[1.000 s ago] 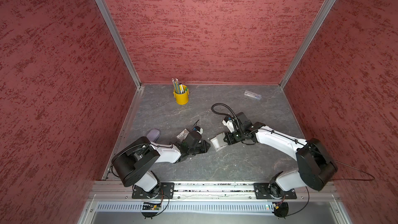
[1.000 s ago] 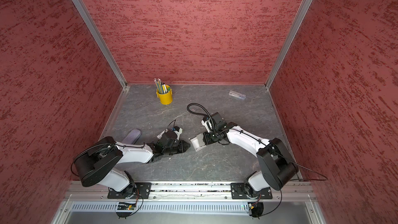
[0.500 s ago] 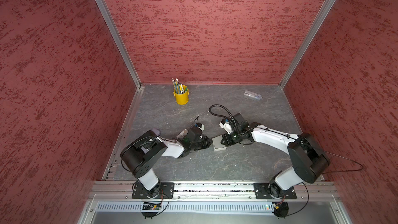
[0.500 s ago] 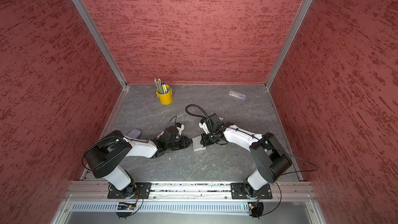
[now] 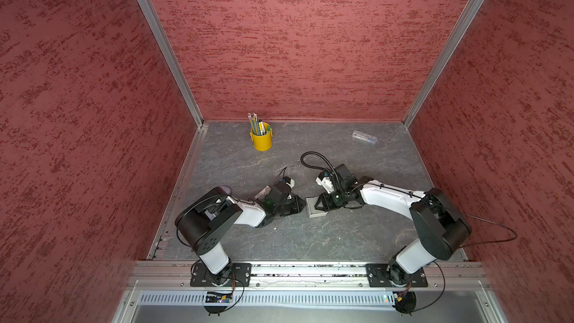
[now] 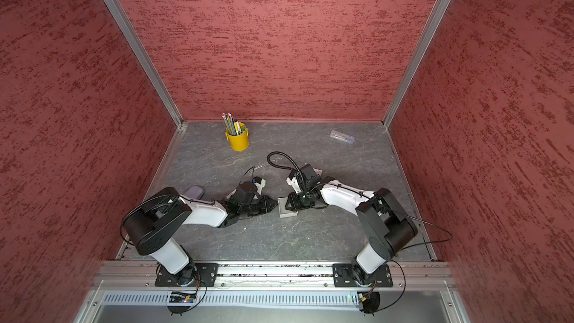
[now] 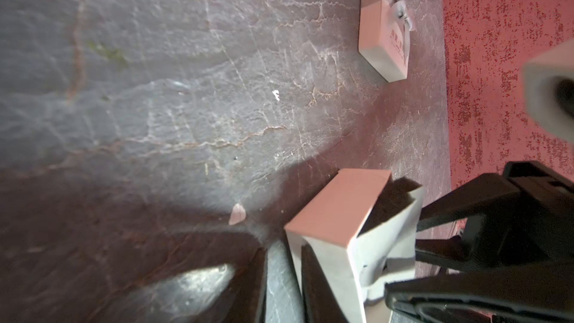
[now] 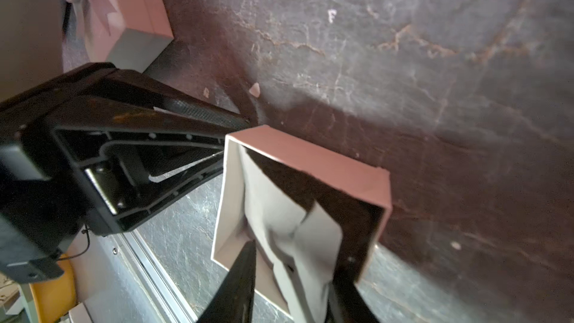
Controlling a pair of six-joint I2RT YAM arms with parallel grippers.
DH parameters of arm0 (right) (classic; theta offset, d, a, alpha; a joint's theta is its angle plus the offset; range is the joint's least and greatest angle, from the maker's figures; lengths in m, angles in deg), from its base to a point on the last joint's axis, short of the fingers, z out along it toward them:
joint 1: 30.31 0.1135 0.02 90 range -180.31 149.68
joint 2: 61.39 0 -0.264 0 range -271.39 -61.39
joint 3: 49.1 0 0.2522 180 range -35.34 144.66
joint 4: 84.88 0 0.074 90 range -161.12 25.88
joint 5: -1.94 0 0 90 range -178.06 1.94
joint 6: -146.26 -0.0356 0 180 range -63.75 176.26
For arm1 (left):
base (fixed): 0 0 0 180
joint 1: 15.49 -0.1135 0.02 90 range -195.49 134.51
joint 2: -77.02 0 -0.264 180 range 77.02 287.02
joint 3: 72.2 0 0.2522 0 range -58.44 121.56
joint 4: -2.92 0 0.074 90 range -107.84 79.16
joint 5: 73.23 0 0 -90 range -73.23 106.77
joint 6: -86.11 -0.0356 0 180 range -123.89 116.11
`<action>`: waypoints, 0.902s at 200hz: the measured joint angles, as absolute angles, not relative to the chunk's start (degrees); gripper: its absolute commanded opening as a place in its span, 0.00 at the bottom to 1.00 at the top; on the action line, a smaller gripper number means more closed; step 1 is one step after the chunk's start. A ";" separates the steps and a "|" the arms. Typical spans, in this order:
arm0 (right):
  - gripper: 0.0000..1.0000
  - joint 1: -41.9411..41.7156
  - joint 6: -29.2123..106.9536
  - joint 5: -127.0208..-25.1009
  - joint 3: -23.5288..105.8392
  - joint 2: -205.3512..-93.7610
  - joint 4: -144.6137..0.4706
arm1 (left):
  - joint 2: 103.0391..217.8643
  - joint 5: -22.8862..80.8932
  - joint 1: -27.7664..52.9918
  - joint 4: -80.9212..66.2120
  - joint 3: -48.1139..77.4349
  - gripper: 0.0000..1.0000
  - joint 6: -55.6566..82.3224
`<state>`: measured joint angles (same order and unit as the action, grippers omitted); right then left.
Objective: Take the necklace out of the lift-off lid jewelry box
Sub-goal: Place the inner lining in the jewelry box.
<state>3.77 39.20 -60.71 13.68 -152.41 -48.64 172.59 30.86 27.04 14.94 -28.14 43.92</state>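
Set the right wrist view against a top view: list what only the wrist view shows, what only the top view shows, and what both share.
Only the right wrist view: the crumpled white lining inside the open pink cardboard jewelry box; no necklace shows on it.
Only a top view: the clear plastic tube near the back and the red textured back wall.
Both: the box, the right gripper with jaws apart at it, the left gripper beside it, and the grey stone-patterned table.

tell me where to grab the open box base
Probably the box base by its thin pink side wall, from above, one finger inside and one outside: it sits open side up, and the crumpled liner leaves that wall free.
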 measured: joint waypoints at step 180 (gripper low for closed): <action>0.39 5.63 35.20 -74.67 16.11 -145.05 -45.10 | 174.45 32.17 27.28 15.25 -25.80 0.19 43.90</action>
